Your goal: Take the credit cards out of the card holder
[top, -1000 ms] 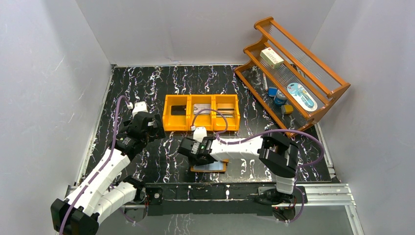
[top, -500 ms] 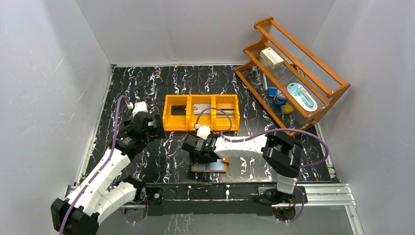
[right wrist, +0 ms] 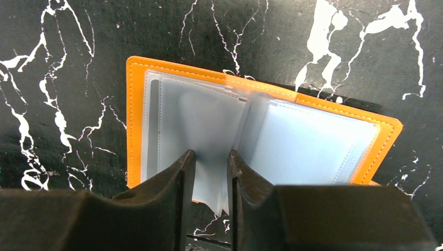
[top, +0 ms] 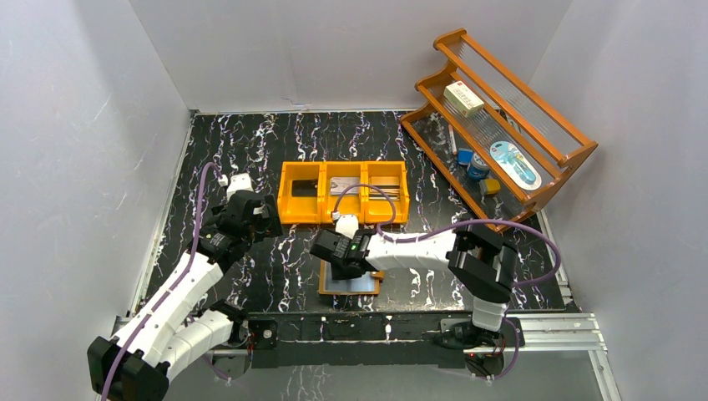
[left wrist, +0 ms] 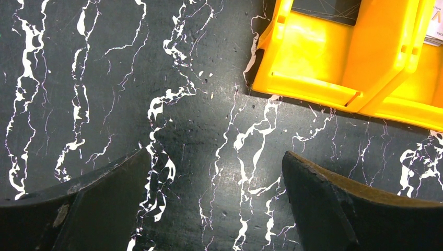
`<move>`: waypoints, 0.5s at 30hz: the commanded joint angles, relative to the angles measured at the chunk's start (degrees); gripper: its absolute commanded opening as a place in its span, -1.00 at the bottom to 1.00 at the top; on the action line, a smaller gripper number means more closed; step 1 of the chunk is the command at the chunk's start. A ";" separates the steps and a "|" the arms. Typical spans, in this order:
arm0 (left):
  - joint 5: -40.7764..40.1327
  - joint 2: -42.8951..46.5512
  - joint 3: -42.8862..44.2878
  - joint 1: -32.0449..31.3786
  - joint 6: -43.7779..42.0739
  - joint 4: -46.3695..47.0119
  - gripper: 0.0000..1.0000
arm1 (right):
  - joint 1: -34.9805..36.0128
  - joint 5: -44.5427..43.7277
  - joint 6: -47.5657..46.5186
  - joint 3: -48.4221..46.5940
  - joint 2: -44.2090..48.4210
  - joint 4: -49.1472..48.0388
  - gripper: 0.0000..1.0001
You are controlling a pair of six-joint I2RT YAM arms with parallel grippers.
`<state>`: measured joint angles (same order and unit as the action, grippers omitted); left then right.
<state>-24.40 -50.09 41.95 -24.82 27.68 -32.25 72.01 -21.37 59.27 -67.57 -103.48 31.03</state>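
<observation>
The card holder lies open on the table near the front edge, tan-orange with pale-blue clear sleeves; it also shows in the top view. My right gripper is right over it, its jaws drawn close together with one raised sleeve leaf between them. No card shows in the sleeves. Credit cards lie in the orange bin: a black one, a silver-grey one and a striped one. My left gripper is open and empty over bare table, left of the bin.
The orange three-compartment bin stands in mid-table; its corner shows in the left wrist view. A wooden rack with a white box and small items stands at the back right. White walls enclose the table.
My right gripper has shifted a little away from the front edge. The card holder has moved slightly left and lies more spread out. The left arm has not moved.
</observation>
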 commanded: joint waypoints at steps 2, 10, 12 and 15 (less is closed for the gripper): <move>0.95 0.22 1.26 0.31 0.09 -0.87 0.97 | -1.18 2.24 -0.93 2.98 4.99 -5.33 -0.40; 6.49 0.21 0.52 0.26 0.34 -0.02 0.97 | -4.91 10.69 -0.78 11.09 8.96 -15.91 -0.96; 8.79 0.27 0.39 0.30 0.27 0.33 0.97 | -5.83 12.67 -0.62 13.22 10.23 -18.85 -0.96; 16.20 0.27 0.07 0.30 0.78 1.21 0.97 | -8.03 18.97 -0.35 18.22 12.54 -27.28 -0.95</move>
<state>-17.12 -50.11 41.95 -24.82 27.94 -32.08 66.15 -10.63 58.35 -54.15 -94.98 15.92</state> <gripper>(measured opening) 0.983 0.032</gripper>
